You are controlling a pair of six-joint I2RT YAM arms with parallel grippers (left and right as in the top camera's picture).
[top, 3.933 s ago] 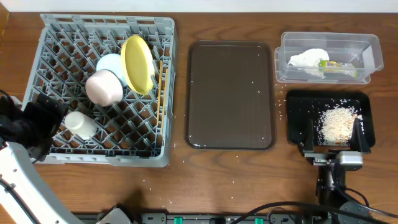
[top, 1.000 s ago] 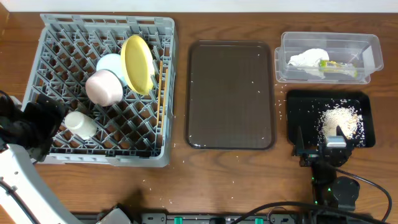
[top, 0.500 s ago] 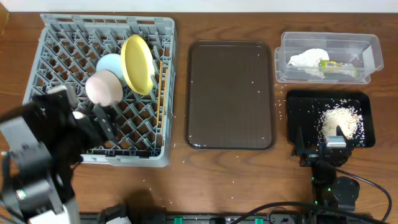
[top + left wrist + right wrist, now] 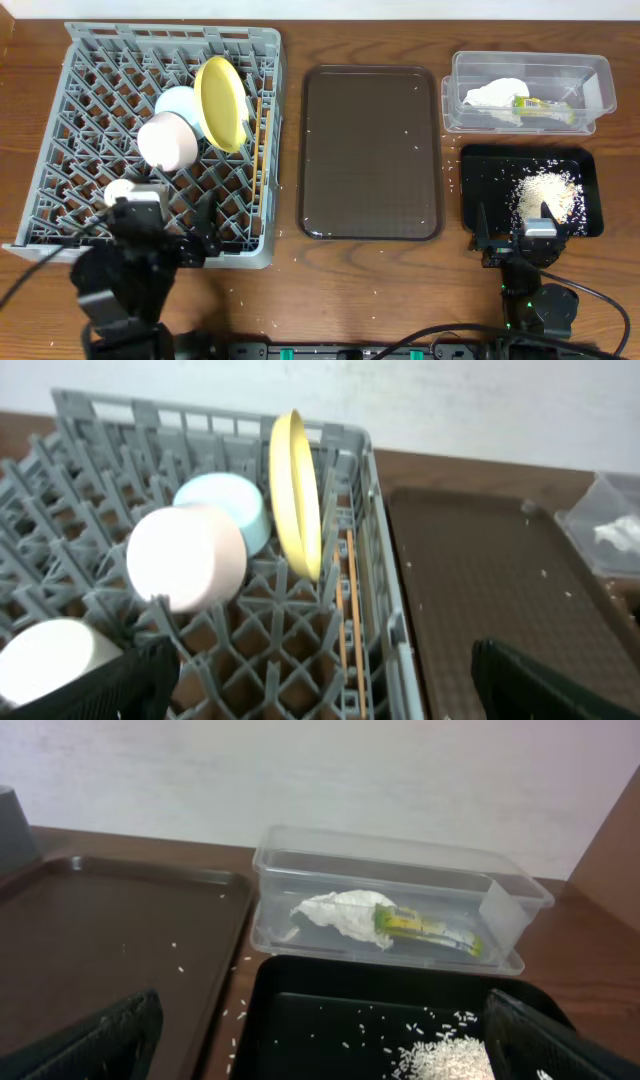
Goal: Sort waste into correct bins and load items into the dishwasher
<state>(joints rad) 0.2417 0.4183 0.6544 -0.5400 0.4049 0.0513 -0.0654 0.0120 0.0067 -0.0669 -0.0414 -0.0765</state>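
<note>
The grey dishwasher rack (image 4: pixel 60 60) holds an upright yellow plate (image 4: pixel 222 100), a blue bowl (image 4: pixel 178 100), a pink bowl (image 4: pixel 168 142), a cream cup (image 4: pixel 122 190) and chopsticks (image 4: pixel 262 140). My left gripper (image 4: pixel 158 232) hangs open over the rack's front edge, empty (image 4: pixel 320 690). A tissue (image 4: pixel 495 95) and a yellow-green wrapper (image 4: pixel 545 103) lie in the clear tub (image 4: pixel 590 70). Rice (image 4: pixel 545 195) is heaped in the black tray (image 4: pixel 480 180). Open and empty, my right gripper (image 4: pixel 525 222) sits at that tray's near edge (image 4: pixel 325 1040).
A dark brown serving tray (image 4: pixel 370 150) lies between the rack and the bins, with stray rice grains on it and on the wood around it. Both arms stand at the table's front edge.
My left arm has swung from beside the rack's left side round to its front edge, still open. The right arm drew back earlier and has held still over the last second.
</note>
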